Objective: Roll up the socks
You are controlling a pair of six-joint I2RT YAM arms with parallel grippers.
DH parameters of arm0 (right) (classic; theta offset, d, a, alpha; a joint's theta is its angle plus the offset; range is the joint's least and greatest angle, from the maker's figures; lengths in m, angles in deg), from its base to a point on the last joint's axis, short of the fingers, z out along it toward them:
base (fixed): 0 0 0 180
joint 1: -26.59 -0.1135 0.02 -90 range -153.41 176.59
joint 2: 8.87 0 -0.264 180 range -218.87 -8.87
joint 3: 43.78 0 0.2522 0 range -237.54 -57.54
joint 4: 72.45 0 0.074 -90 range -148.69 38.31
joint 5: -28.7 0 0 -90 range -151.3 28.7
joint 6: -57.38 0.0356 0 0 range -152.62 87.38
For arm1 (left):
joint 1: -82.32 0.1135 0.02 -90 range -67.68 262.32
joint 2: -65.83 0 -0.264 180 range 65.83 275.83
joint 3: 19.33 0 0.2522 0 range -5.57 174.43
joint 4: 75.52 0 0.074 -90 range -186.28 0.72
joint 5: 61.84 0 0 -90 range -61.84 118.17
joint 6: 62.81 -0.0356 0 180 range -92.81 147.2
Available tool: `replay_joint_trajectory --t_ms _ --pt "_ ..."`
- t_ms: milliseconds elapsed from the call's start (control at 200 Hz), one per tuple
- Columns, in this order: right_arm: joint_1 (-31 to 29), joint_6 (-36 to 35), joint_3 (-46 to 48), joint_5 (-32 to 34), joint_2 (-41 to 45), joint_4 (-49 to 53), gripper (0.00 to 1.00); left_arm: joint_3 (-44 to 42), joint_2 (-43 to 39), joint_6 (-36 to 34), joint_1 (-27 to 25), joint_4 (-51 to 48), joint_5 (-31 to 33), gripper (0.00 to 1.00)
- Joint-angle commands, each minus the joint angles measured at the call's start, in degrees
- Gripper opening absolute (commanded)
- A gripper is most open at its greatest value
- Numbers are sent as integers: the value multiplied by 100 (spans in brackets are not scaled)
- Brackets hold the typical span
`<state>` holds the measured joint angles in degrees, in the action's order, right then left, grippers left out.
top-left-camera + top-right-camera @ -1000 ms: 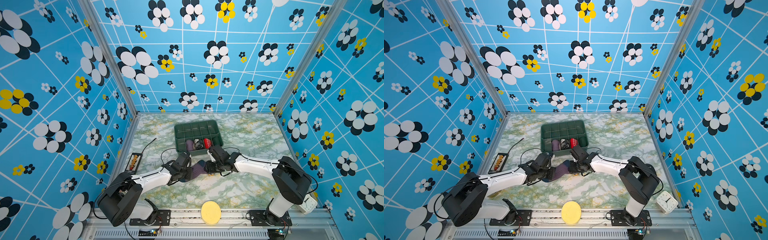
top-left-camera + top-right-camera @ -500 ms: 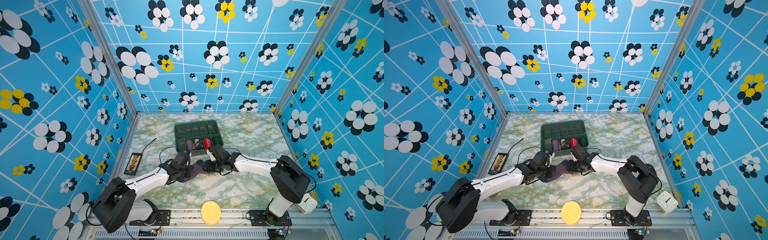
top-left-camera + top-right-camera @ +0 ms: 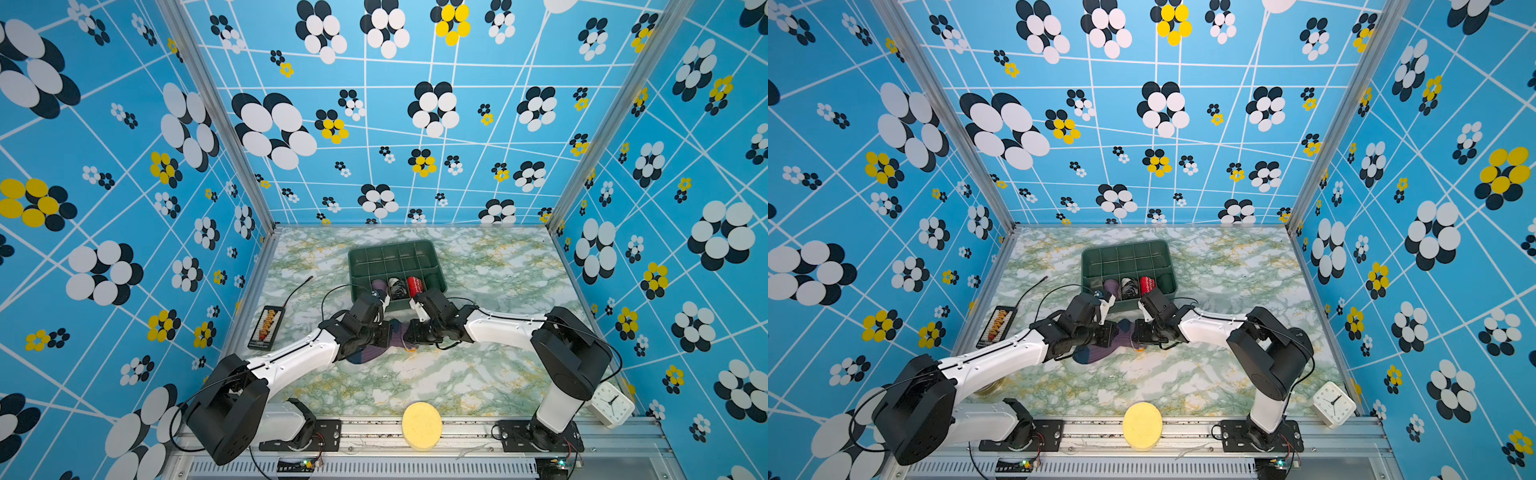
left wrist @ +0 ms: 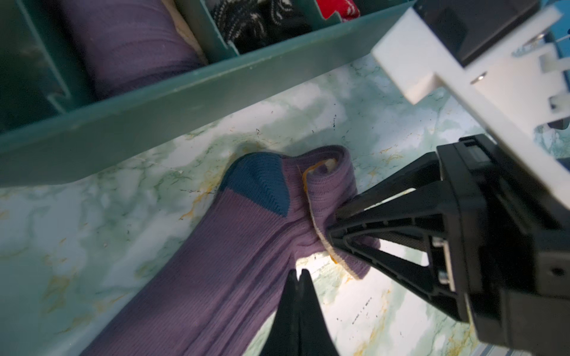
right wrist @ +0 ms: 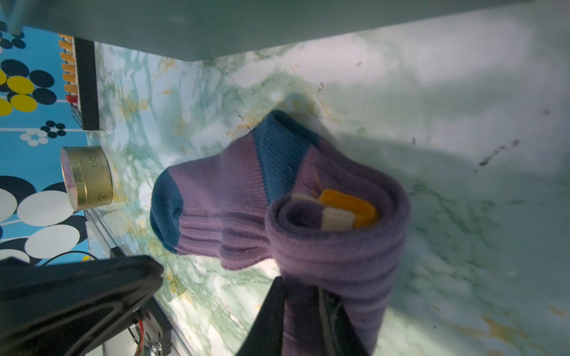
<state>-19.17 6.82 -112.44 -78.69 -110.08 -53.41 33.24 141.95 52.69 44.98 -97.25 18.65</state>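
The purple ribbed socks (image 3: 368,353) (image 3: 1096,353) lie on the marble table in front of the green tray (image 3: 392,255). Their dark blue heel (image 4: 259,185) and toe (image 5: 165,212) show. The cuff end is curled into a loose roll (image 5: 339,246) with the orange and white edge (image 5: 348,206) inside it. My right gripper (image 5: 300,288) (image 4: 331,226) is shut on this rolled end. My left gripper (image 4: 297,272) is shut with nothing in it. Its tips sit at the edge of the sock's leg, close to the right gripper. In both top views the two grippers meet over the socks.
The tray's near wall (image 4: 185,101) stands just behind the socks. It holds a purple roll (image 3: 379,286), a black-and-white bundle (image 3: 397,286) and a red bundle (image 3: 414,284). A black abacus (image 3: 266,328), a gold tin (image 5: 86,175), a yellow disc (image 3: 422,424) and a white clock (image 3: 611,403) are around.
My right gripper's jaws have closed in on the rolled cuff end. The left arm has stretched forward a little, its gripper staying shut by the sock.
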Motion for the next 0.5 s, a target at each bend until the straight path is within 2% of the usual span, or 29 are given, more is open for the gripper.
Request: replay_joint_trajectory --t_ms 0,265,495 --pt "41 24 169 -4 -328 480 18 214 178 -1 25 187 -175 0" --pt "58 29 93 -19 -562 588 6 408 556 43 -93 468 -371 0" --pt "106 68 104 7 -584 598 6 522 842 74 -229 594 -467 0"
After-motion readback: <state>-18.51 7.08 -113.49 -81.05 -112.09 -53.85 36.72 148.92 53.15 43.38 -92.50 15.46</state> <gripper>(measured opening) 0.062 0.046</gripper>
